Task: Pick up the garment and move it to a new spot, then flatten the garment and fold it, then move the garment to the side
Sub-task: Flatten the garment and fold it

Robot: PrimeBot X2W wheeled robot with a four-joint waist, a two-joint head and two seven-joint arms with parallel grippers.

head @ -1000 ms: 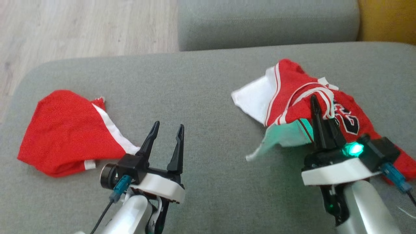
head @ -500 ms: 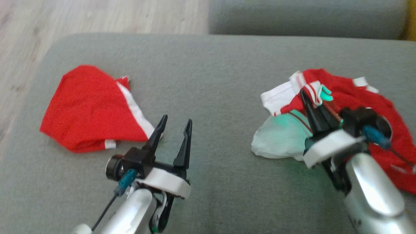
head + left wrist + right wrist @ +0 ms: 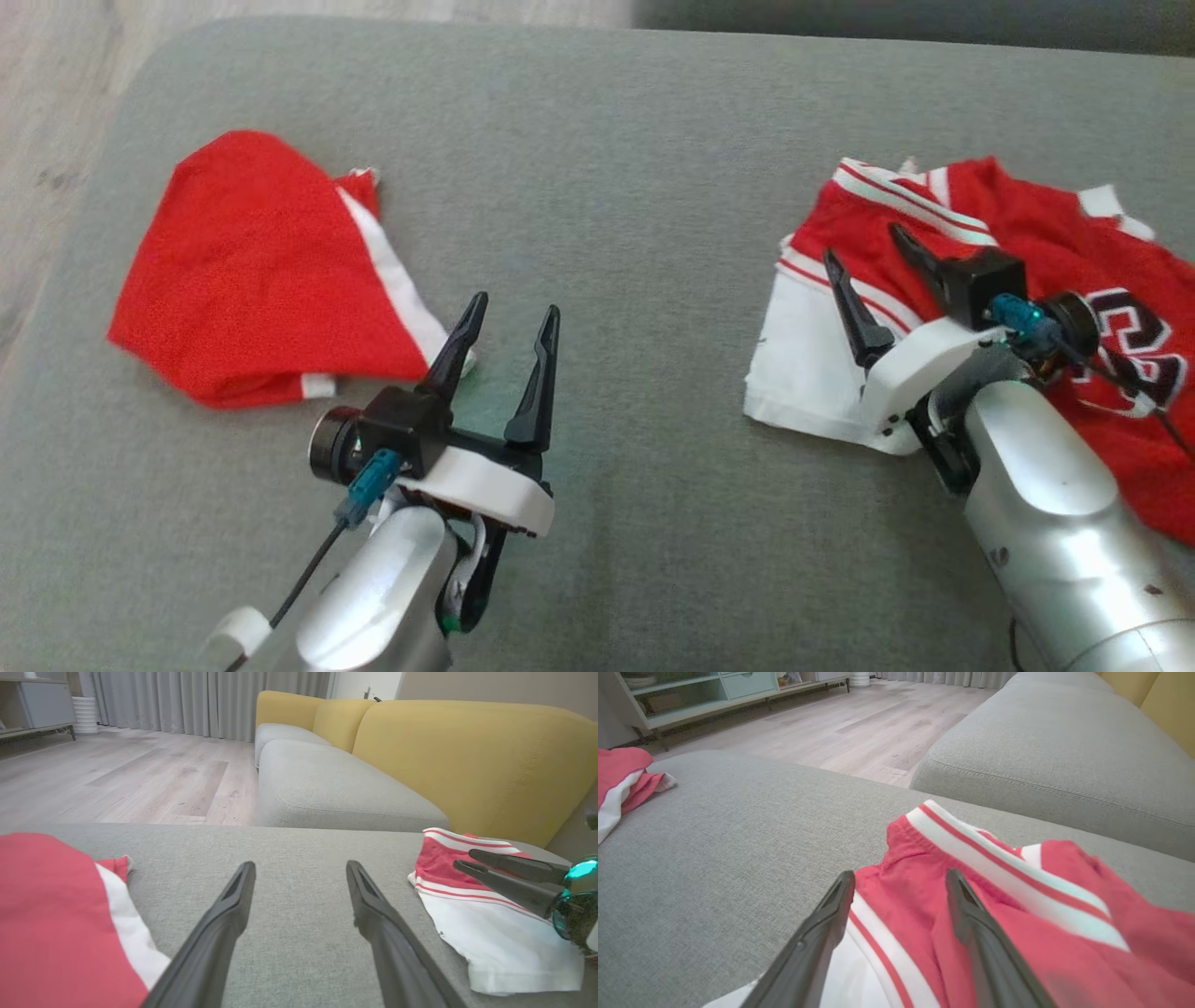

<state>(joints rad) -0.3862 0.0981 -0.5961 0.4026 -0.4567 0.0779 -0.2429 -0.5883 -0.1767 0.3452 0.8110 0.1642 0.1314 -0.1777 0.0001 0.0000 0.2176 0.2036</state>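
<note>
Grey woven fabric sofa seat (image 3: 653, 140) across the frame, pale wood plank floor (image 3: 56, 93) at upper left, mustard-yellow upholstered sofa back (image 3: 467, 756) at upper right, grey pleated curtains (image 3: 210, 700) along the top, pale green shelved cabinet (image 3: 691, 695) at upper left
</note>
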